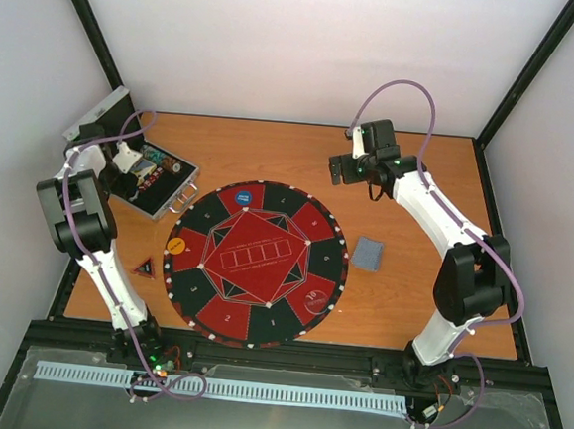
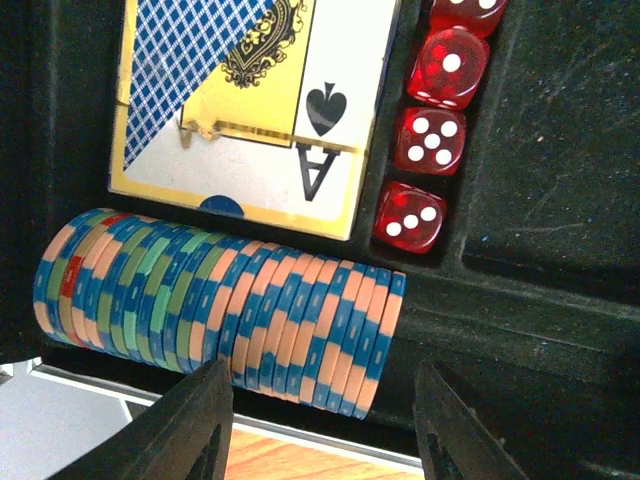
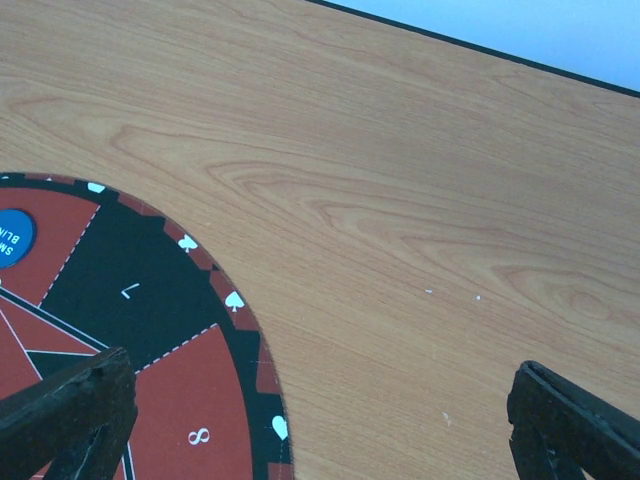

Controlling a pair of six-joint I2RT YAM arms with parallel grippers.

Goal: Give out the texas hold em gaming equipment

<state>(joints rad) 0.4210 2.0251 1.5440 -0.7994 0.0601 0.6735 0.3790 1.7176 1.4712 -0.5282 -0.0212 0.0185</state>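
left claw (image 2: pixel 320 435): mine, fingers (image 2: pixel 190 430) spread apart with nothing between them, poised over the open silver case (image 1: pixel 167 203) at the far left of the wooden table (image 1: pixel 419 175). beneath it: poker chips (image 2: pixel 220 315), a row stood on edge in a black-lined slot, blue-and-peach with a few green and one red. behind the row: boxed deck (image 2: pixel 250 100), ace of spades showing, blue diamond pattern and gold trim. beside the deck: red dice (image 2: pixel 428 140), a column with white pips, the topmost cut by the frame. right claw (image 3: pixel 320 420): also mine, jaws wide apart and holding nothing, hovered over the table just past the far right rim of the round mat (image 1: pixel 255 272). mat: red and black, lay at the table's centre between my two arms. on the mat: blue button (image 1: pixel 243 197) at the far edge; orange button (image 1: pixel 176 245) at the left edge; clear round button (image 1: pixel 317 299) toward the near right, faint against a red section. off the mat: dark triangular marker (image 1: pixel 145 267), on the wood just beside the left rim, near the orange button; grey-blue-backed cards (image 1: pixel 367 253), face down in one small pile as far as i could tell, on the wood just right of the mat and apart from it. neither claw touched a card, button or marker; whether the left fingers touched the chips i could not tell.
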